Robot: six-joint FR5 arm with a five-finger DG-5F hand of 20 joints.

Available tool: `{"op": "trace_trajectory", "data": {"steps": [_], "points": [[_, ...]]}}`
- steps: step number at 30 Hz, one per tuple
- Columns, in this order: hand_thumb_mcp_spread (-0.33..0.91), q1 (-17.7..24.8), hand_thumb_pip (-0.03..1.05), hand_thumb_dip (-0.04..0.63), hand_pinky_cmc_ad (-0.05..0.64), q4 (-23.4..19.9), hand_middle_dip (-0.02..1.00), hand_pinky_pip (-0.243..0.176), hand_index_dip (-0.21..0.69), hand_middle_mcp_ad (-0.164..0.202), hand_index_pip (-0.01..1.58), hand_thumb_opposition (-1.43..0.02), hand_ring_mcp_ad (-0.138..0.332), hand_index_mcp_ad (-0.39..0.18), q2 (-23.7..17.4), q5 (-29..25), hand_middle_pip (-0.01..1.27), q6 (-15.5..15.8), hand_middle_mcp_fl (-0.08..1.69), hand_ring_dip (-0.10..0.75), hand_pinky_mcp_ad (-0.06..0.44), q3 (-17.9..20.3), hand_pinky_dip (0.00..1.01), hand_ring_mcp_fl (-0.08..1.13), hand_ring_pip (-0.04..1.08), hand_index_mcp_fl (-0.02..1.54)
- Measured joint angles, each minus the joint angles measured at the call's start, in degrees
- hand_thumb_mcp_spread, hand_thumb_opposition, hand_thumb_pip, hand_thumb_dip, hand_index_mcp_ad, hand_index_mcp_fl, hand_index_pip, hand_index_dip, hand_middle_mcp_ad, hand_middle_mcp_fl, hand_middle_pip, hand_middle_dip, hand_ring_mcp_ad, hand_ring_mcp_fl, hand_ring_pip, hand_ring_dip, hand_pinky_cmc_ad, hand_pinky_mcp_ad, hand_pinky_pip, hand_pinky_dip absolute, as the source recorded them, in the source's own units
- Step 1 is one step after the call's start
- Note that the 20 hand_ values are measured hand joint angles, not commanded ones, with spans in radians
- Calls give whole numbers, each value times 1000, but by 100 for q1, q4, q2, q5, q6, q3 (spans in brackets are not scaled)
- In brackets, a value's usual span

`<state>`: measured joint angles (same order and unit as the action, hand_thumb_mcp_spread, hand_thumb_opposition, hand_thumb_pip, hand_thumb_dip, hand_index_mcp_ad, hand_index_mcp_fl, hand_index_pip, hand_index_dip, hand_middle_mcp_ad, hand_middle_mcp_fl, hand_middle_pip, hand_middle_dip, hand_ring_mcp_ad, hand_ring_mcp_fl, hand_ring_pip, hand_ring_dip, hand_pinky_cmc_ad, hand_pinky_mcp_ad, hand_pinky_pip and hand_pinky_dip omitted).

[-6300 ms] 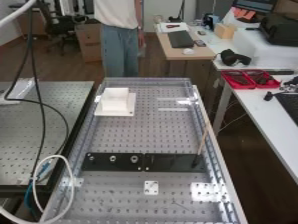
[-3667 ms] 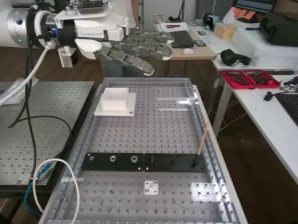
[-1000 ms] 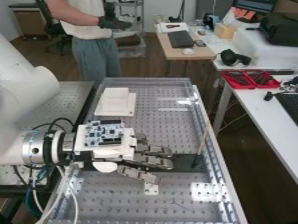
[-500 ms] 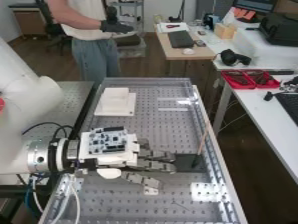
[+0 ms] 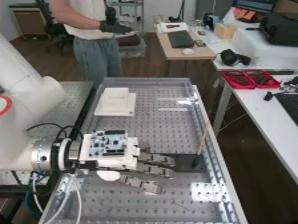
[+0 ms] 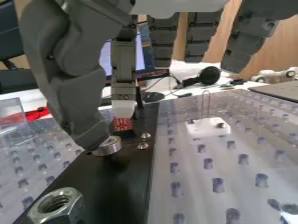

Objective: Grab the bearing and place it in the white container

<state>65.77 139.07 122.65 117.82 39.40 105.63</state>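
A white jointed robot arm [image 5: 23,95] reached over a perforated metal bench [image 5: 146,132], its dark grey mechanical hand [image 5: 126,163] poised above a long, flat black plate [image 5: 183,161]. Three fingers were extended, while the thumb and index finger were bent down toward the plate, with gaps between them, and were not closed around anything. In the wrist view, the silver ring-shaped metal bearing [image 6: 110,145] sat on the black plate, just at the tip of the hand's nearest dark digit, which partly covered it; whether the two touched could not be told. A large silver hex nut [image 6: 57,204] rested on the same plate, nearer the camera, while two small metal screws [image 6: 144,140] stood beside the bearing. A small white block with upright thin wires [image 6: 207,127] was on the bench, to one side of the plate. The white box-shaped container [image 5: 116,95], set on a square white base [image 5: 124,113], stood toward the bench's far end, well apart from the bearing. A slender brown stick [image 5: 202,145] leaned at a tilt near the plate's right end in the high view.
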Motion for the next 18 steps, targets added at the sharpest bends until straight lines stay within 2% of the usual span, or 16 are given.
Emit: {"op": "trace_trajectory", "data": {"steps": [17,18], "points": [[463,38,562,284,365,-31,173,-63,316,75,1391,-845,141,-115,-63,-110,136,82,21,51,295,163,178,3,103,105],[463,35,569,300,365,-26,173,-63,316,77,1391,-845,141,-115,-67,-90,136,85,21,51,295,162,178,3,103,105]]}}
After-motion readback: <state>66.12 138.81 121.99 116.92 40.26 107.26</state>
